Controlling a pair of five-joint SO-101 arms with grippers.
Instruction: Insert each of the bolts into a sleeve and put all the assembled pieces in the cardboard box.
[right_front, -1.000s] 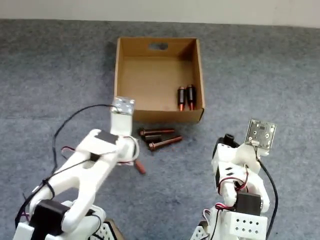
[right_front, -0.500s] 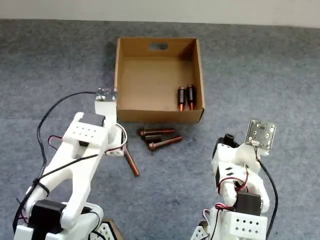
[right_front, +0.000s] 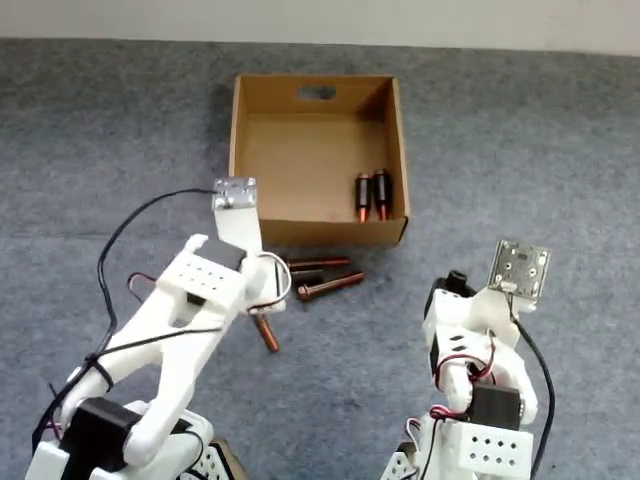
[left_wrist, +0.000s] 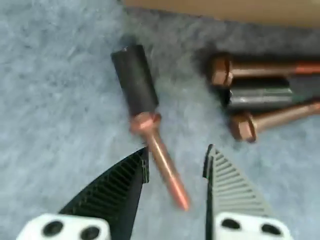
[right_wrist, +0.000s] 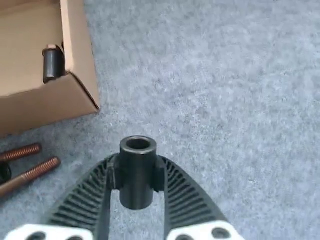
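Note:
A copper bolt (left_wrist: 162, 162) lies on the grey carpet between the fingers of my open left gripper (left_wrist: 177, 150). A black sleeve (left_wrist: 135, 80) lies at its head end. In the high view this bolt (right_front: 265, 333) shows just under the left arm. Two more bolts (right_front: 318, 264) (right_front: 330, 285) lie in front of the cardboard box (right_front: 240, 150), with a black sleeve (left_wrist: 260, 95) between them. My right gripper (right_wrist: 136, 167) is shut on a black sleeve (right_wrist: 136, 187), held upright with its bore showing. Two assembled pieces (right_front: 372, 195) lie in the box's near right corner.
The carpet to the right of the box and around the right arm (right_front: 470, 330) is bare. The box's front wall (left_wrist: 225, 7) stands just beyond the loose bolts. A cable (right_front: 140, 225) loops off the left arm.
The left arm swung left, away from the bolts, then came back right over the single bolt. The right arm and its sleeve have not moved.

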